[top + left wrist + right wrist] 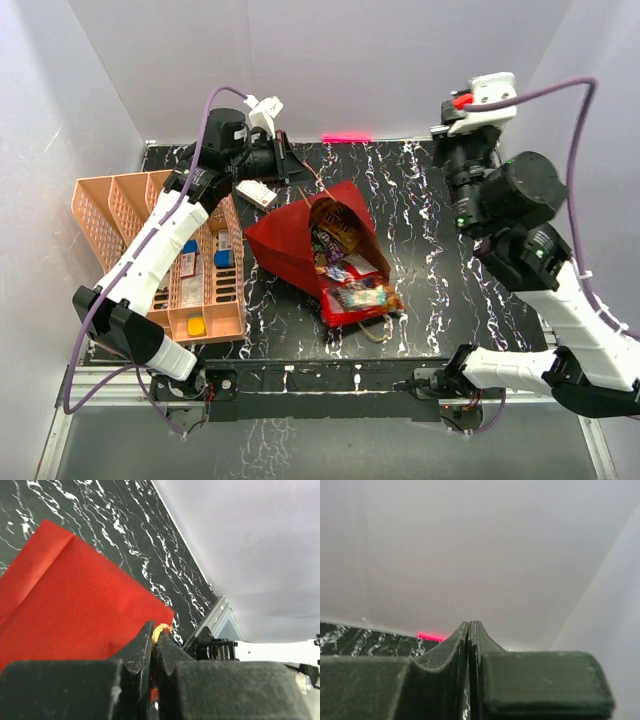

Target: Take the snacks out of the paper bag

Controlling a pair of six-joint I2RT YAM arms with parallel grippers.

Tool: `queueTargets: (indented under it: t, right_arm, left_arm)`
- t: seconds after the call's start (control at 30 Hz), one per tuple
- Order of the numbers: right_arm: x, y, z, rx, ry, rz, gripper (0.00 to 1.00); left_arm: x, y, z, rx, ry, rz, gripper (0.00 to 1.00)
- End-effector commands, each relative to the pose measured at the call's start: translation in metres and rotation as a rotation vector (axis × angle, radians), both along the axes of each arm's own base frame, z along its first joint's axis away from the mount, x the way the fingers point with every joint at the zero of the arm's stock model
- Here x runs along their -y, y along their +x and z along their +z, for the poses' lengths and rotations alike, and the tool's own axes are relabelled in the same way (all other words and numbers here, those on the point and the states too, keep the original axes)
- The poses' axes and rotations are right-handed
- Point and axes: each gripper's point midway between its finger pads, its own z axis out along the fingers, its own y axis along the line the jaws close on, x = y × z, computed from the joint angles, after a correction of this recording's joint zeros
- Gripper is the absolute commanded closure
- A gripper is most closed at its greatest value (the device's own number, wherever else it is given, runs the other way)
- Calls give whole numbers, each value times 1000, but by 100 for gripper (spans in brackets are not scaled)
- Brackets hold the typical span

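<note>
The red paper bag [290, 240] lies on its side in the middle of the black marbled table, its mouth towards the near right. Shiny snacks [340, 245] fill the mouth, and several more [365, 292] rest on the red paper at its lip. My left gripper [293, 168] hovers over the bag's far corner. The left wrist view has this gripper [156, 630] shut on the bag's brown cord handle [163, 628], above the red bag side [65, 595]. My right gripper [447, 140] is raised at the back right. It is shut [469, 625], holds nothing and faces the wall.
A peach slotted tray [110, 200] with small blue and yellow blocks stands at the left, under my left arm. A white box [257, 192] lies by the bag's far side. A pink strip [346, 137] marks the table's back edge. White walls enclose the table.
</note>
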Motion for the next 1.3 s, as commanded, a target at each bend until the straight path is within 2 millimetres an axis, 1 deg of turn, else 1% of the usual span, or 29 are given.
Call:
queueTargets:
  t: [0.0, 0.03, 0.07, 0.13, 0.17, 0.2, 0.23, 0.27, 0.33, 0.37, 0.43, 0.47, 0.53, 0.6, 0.67, 0.7, 0.77, 0.87, 0.97, 1.13, 1.27]
  right_arm:
    - [-11, 21, -45, -99, -100, -69, 92]
    - [-24, 21, -66, -145, -120, -3, 92]
    - [-37, 20, -83, -178, -119, 66, 92]
    - [-65, 8, -110, -241, -96, 254, 90]
    - [-80, -1, -119, -261, -84, 354, 86]
    - [-102, -17, -131, -279, -91, 513, 80]
    - [-121, -34, -150, -306, -125, 660, 73]
    - [-137, -55, -161, -306, -167, 807, 66]
    - [-157, -90, -190, -308, -253, 1043, 48]
    - [-163, -102, -203, -300, -279, 1122, 42]
    - [-174, -122, -231, -288, -334, 1245, 36]
    - [-179, -126, -245, -297, -349, 1268, 32]
    - [-188, -129, -272, -316, -397, 1266, 23]
    - [-197, -128, -301, -354, -462, 1234, 13]
    - [-204, -129, -334, -393, -560, 1204, 6]
    - [-207, -128, -348, -400, -607, 1183, 2]
    - [-209, -121, -371, -403, -691, 1102, 1]
    - [-206, -102, -390, -384, -767, 979, 1]
    - [-206, -91, -406, -377, -792, 921, 1]
    - [-207, -92, -441, -425, -858, 937, 1]
    - [-202, -82, -463, -437, -918, 876, 1]
  left_arm:
    - [-19, 9, 30, 123, -6, 69, 100]
    - [-19, 10, 30, 134, -5, 72, 100]
    - [-20, 12, 31, 144, 0, 80, 100]
    - [-21, 18, 31, 158, 17, 90, 100]
    - [-21, 20, 30, 156, 27, 90, 100]
    - [-21, 21, 29, 154, 34, 90, 100]
    - [-20, 21, 28, 152, 37, 86, 100]
    - [-20, 21, 27, 154, 36, 83, 100]
    - [-20, 20, 26, 152, 27, 82, 100]
    - [-20, 19, 26, 152, 22, 80, 100]
    - [-19, 16, 27, 152, 12, 77, 100]
    - [-19, 15, 26, 149, 9, 74, 100]
    - [-18, 14, 26, 144, 5, 69, 100]
    - [-18, 13, 27, 143, 2, 66, 100]
    - [-18, 12, 27, 143, 0, 65, 100]
    - [-18, 12, 26, 140, 1, 64, 100]
    - [-18, 11, 26, 138, 0, 62, 100]
    - [-17, 11, 25, 134, -3, 59, 100]
    - [-16, 9, 25, 128, -10, 54, 100]
    - [-16, 7, 20, 114, -13, 49, 100]
    - [-16, 5, 16, 103, -12, 48, 100]
